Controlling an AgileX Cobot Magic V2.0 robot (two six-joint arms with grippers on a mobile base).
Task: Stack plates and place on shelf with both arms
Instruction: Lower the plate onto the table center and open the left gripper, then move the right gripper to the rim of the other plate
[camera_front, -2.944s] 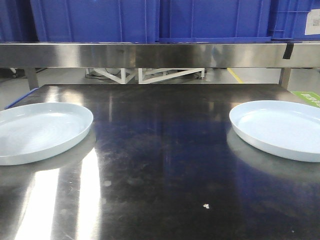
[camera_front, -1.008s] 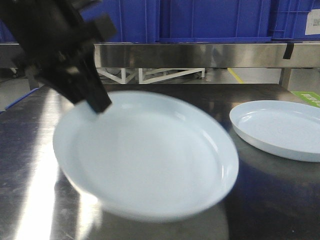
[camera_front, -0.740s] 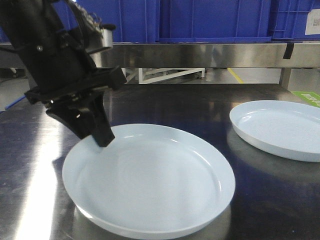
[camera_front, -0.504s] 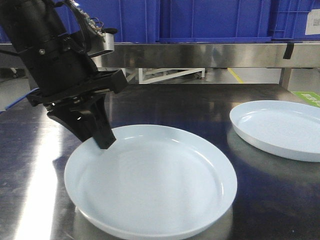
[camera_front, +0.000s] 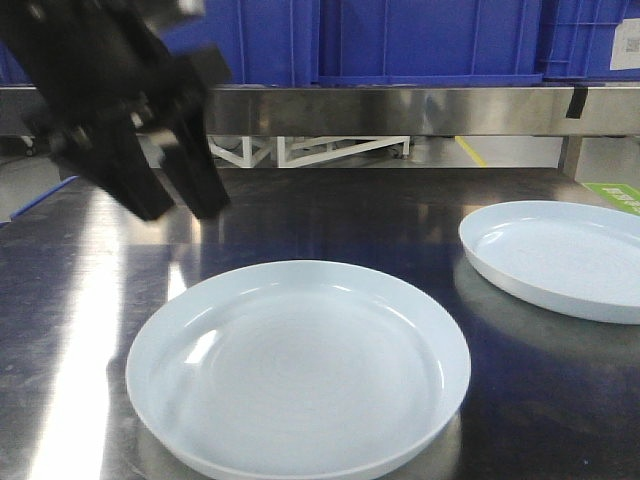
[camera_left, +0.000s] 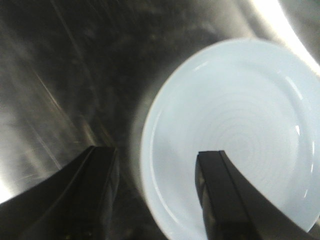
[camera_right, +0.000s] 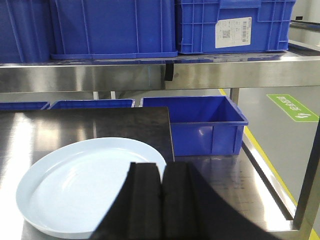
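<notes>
One pale bluish-white plate (camera_front: 300, 370) lies flat on the steel tabletop at the front centre. My left gripper (camera_front: 178, 208) hangs open above and behind its left rim, apart from it. In the left wrist view the same plate (camera_left: 240, 125) sits below the open left gripper (camera_left: 156, 152), its rim passing between the two dark fingers. The second plate (camera_front: 560, 255) rests at the right, and also shows as the plate (camera_right: 75, 185) in the right wrist view. My right gripper (camera_right: 161, 169) is shut on nothing, near that plate's right edge. The shelf rail (camera_front: 400, 110) spans the back.
Big blue crates (camera_front: 420, 40) stand on the shelf above the rail. A lower blue crate (camera_right: 200, 125) sits beyond the table's right back edge. A green floor marking (camera_right: 292, 107) lies to the right. The dark steel tabletop (camera_front: 330, 220) reflects glare at the left.
The left plate was carried from the table's left end to the front centre and set down. My left gripper has let go of it, opened, and risen up and back.
</notes>
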